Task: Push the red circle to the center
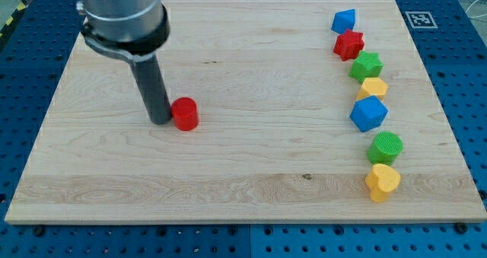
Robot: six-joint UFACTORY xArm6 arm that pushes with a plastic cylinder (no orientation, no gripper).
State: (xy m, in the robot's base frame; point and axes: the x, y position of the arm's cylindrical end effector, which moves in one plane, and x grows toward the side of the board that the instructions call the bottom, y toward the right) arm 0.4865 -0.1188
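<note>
The red circle (185, 113) is a short red cylinder lying on the wooden board (251, 159), left of the board's middle. My tip (160, 121) rests on the board right against the circle's left side, touching it or nearly so. The dark rod rises from there to the arm's grey body at the view's top left.
A column of blocks runs down the view's right side: a blue block (344, 20), a red star (349, 45), a green star (366, 65), a yellow block (373, 87), a blue block (368, 113), a green circle (386, 147), and a yellow heart (382, 182).
</note>
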